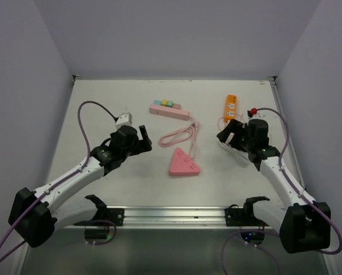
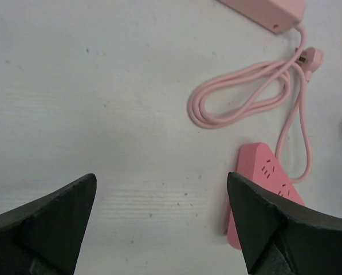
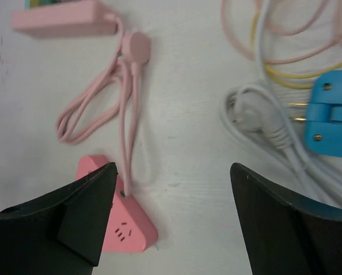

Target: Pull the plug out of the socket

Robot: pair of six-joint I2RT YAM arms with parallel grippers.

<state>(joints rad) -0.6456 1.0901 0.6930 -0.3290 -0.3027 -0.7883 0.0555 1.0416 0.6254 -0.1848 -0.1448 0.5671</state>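
The left jaws are held wide open above the bare table [image 1: 142, 188], and nothing is between them. The right jaws are also spread wide, and nothing is gripped. Near the middle, a pink triangular socket [image 1: 184, 163] is laid flat. By the right edge, the white plug [image 3: 256, 114] is seen lying free, just beside a blue block [image 3: 334, 117]. Farther off a coiled pink cable [image 1: 179, 136] is found, then a few coloured cubes, an orange strip [image 1: 231, 107] and a pink strip [image 1: 169, 110].
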